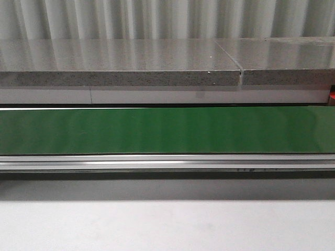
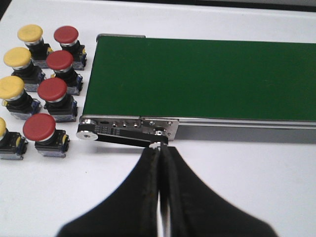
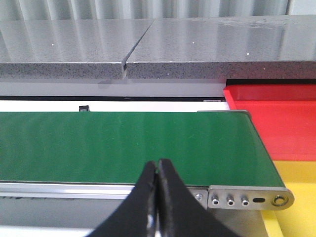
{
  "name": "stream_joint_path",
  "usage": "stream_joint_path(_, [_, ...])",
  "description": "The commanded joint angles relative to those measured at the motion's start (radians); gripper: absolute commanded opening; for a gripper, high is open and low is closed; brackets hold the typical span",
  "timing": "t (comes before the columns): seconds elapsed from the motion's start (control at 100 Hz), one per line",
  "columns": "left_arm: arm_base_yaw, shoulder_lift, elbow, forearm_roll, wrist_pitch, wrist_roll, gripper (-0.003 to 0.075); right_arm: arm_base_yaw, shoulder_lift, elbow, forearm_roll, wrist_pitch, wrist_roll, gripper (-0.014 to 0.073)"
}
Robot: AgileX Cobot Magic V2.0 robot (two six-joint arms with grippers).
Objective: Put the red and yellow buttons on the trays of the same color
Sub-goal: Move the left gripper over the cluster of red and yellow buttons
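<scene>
A white table (image 1: 167, 225) carries a green belt (image 1: 167, 129) before a grey stone ledge (image 1: 120, 63). The left gripper (image 2: 160, 153) is clenched on nothing, above the belt's end. The right gripper (image 3: 157, 165) is likewise clenched, empty, over the belt. Red buttons (image 2: 52, 90) and yellow buttons (image 2: 17, 58) stand in rows beside the left end. The red tray (image 3: 276, 121) and yellow tray (image 3: 296, 217) lie past the right end.

Matt green belt (image 1: 167, 129) — brushed metal rail (image 1: 167, 163) — speckled glossy stone ledge (image 1: 120, 63).
</scene>
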Motion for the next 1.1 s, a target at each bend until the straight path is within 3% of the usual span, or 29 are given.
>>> stream_joint_path(0.0, [-0.008, 0.017, -0.037, -0.016, -0.053, -0.009, -0.0020, 0.000, -0.016, 0.002, -0.010, -0.086, -0.002, -0.0067])
stream_joint_path(0.14, [-0.008, 0.017, -0.037, -0.016, -0.053, -0.009, -0.0015, 0.000, -0.016, 0.002, -0.010, -0.086, -0.002, -0.0067])
stream_joint_path(0.21, [-0.008, 0.017, -0.037, -0.029, -0.042, -0.009, 0.0033, 0.000, -0.016, 0.002, -0.010, -0.086, -0.002, -0.0067])
stream_joint_path(0.28, [-0.008, 0.017, -0.037, -0.043, -0.025, -0.009, 0.0156, 0.000, -0.016, 0.002, -0.010, -0.086, -0.002, -0.0067])
stream_joint_path(0.45, [-0.008, 0.017, -0.037, -0.045, 0.003, -0.009, 0.0636, 0.000, -0.016, 0.002, -0.010, -0.086, -0.002, -0.0067])
stream_joint_path(0.5, [-0.008, 0.017, -0.037, -0.054, 0.012, -0.009, 0.0711, 0.000, -0.016, 0.002, -0.010, -0.086, -0.002, -0.0067])
stream_joint_path(0.71, [-0.008, 0.020, -0.026, 0.006, 0.017, -0.204, 0.0622, 0.000, -0.016, 0.002, -0.010, -0.086, -0.002, -0.0067])
stream_joint_path(0.92, [-0.008, 0.085, -0.010, 0.244, 0.014, -0.441, 0.0621, 0.000, -0.016, 0.002, -0.010, -0.086, -0.002, -0.0067])
stream_joint_path(1.09, [-0.006, 0.222, -0.010, 0.290, -0.041, -0.535, 0.0621, 0.000, -0.016, 0.002, -0.010, -0.086, -0.002, -0.0067])
